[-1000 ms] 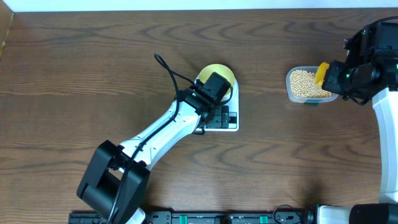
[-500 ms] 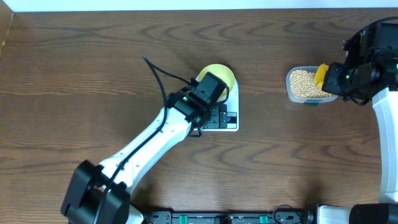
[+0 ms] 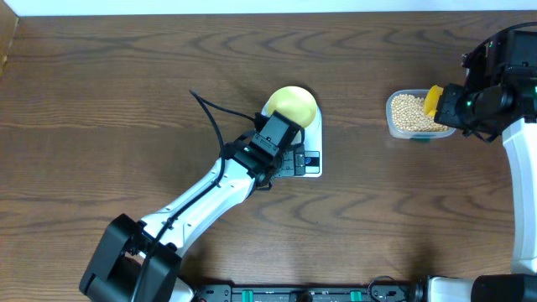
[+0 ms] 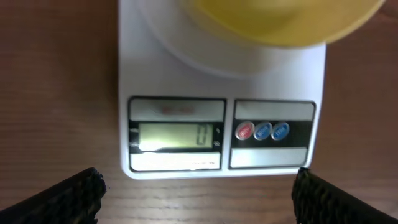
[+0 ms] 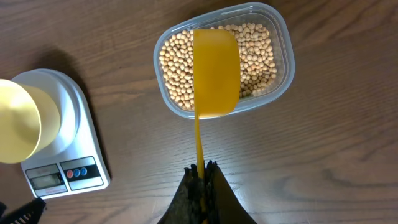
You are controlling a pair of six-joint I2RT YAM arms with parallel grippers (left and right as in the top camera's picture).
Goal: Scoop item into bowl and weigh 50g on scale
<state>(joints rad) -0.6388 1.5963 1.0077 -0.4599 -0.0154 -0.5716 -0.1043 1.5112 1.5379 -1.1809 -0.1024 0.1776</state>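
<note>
**Spilled beans and a bumped scale are the main risks**

The right fingers are shut tight on the very end of the thin handle of the yellow scoop. Its cup hangs straight ahead of them over the clear tub of beans, and no beans show in it. With so slim a hold, the handle could twist when the scoop digs in, and the light tub could slide. The bowl sits on the scale, well off to their left across bare table, so a heaped scoop may shed beans on the way.

The left fingers are spread wide and hold nothing. They flank the scale's front edge, and the display just ahead seems to read zero. A nudge here could shift the scale or spoil that zero. This arm may also crowd the pour, and a hasty tip could overshoot the target weight.
</note>
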